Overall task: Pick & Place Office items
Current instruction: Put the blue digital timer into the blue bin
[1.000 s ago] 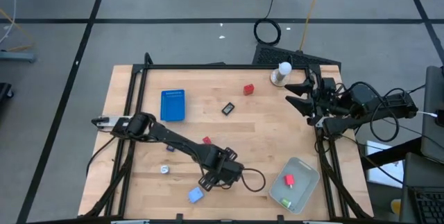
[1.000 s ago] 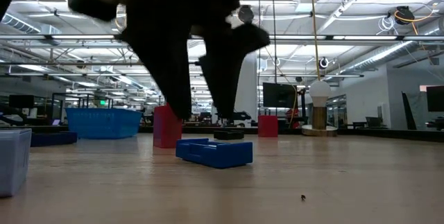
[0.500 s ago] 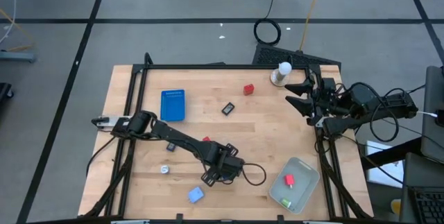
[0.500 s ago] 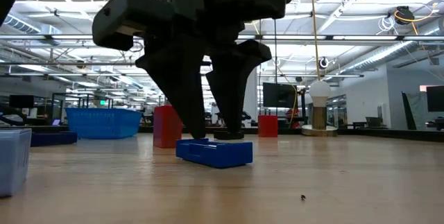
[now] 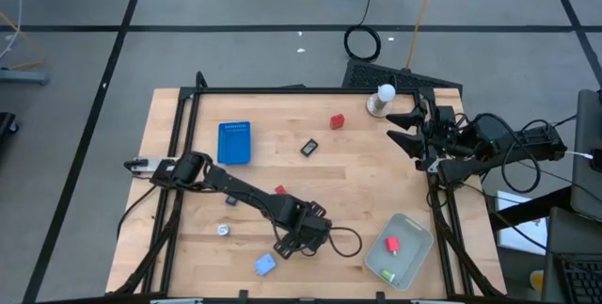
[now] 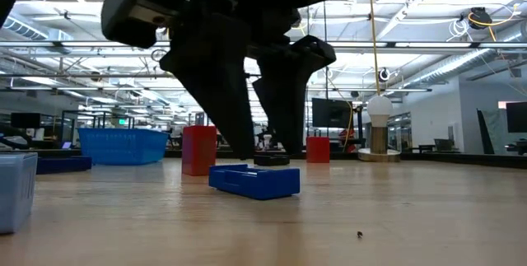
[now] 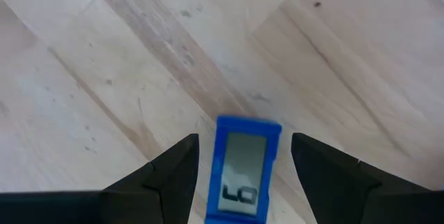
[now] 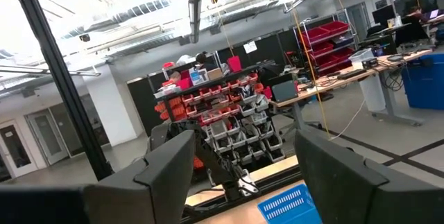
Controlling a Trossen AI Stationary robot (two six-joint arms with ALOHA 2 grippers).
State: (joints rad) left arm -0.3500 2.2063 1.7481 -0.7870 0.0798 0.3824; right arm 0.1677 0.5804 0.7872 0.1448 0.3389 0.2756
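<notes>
My left end effector (image 7: 239,175) hangs spread over a small blue piece (image 7: 244,168) directly below, a red block (image 5: 392,244) already trayed, several items left.

dark characters like "lo" on the small blue item (image 7: 241,179)

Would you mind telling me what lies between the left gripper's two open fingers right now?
In the left wrist view, a small blue piece with a grey window lies on the wooden table between the left gripper's open fingers, untouched by either.
</notes>
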